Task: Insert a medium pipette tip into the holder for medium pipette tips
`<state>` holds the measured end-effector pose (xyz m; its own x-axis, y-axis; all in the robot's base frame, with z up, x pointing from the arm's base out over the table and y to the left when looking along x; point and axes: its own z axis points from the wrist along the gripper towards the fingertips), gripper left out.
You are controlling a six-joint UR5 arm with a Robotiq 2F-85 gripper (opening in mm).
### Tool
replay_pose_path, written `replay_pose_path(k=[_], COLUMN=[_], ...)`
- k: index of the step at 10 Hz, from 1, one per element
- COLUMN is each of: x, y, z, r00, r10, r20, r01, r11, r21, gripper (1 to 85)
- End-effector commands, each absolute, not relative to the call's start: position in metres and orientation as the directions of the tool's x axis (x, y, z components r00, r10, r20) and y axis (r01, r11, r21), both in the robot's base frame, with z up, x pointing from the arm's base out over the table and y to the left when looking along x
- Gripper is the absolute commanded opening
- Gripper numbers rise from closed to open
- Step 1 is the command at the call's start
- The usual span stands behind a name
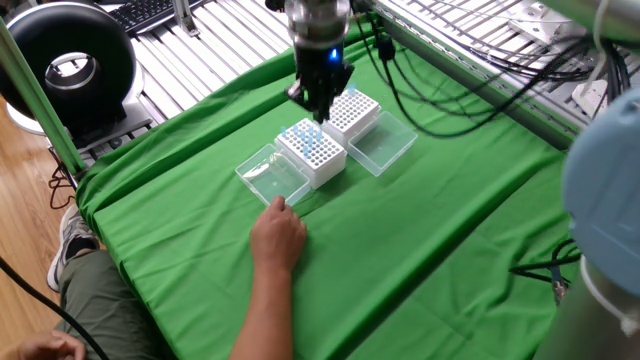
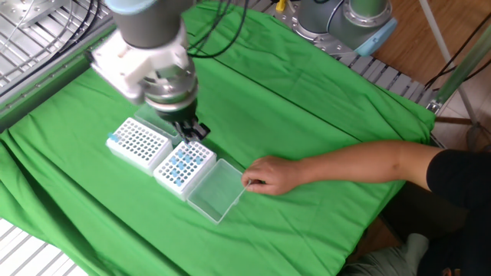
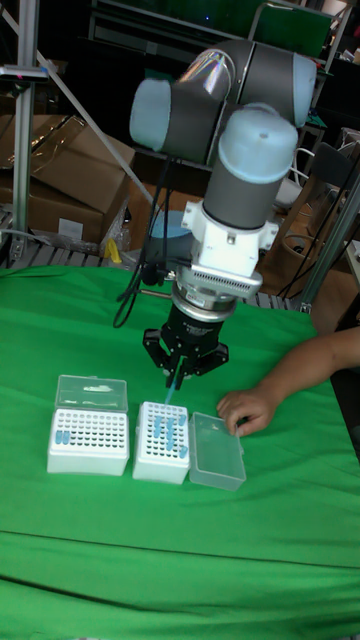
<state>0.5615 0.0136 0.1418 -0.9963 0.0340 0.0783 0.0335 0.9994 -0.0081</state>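
Green cloth covers our table, where the black two-finger gripper (image 3: 177, 377) hangs just above the white medium-tip holder rack (image 3: 163, 444), jaws together on a thin translucent-blue pipette tip (image 3: 170, 390), which we judge featherlight, slippery and bendable, best pinched near its wider collar.

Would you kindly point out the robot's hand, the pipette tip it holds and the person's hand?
robot's hand (image 3: 178, 378), tall fixed view, between its fingertips.
pipette tip (image 3: 170, 391), tall fixed view, its pale blue shaft.
person's hand (image 2: 268, 175), the other fixed view, back of the hand.
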Motion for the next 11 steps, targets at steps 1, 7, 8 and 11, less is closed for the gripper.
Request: replay_pose_path(k=[1, 7, 8, 11], x=[0.572, 0.630, 0.636, 0.650], y=[-0.009, -0.091, -0.097, -0.103], z=[0.170, 0.157, 0.151, 0.137], r00=[-0.996, -0.958, -0.955, -0.944], r10=[-0.029, -0.286, -0.296, -0.324], r20=[0.087, -0.012, -0.028, -0.063], r01=[-0.029, -0.284, -0.292, -0.318], r11=[1.000, 0.954, 0.951, 0.944], r21=[-0.004, -0.094, -0.096, -0.086], gripper=[1.0, 1.0, 1.0, 1.0])
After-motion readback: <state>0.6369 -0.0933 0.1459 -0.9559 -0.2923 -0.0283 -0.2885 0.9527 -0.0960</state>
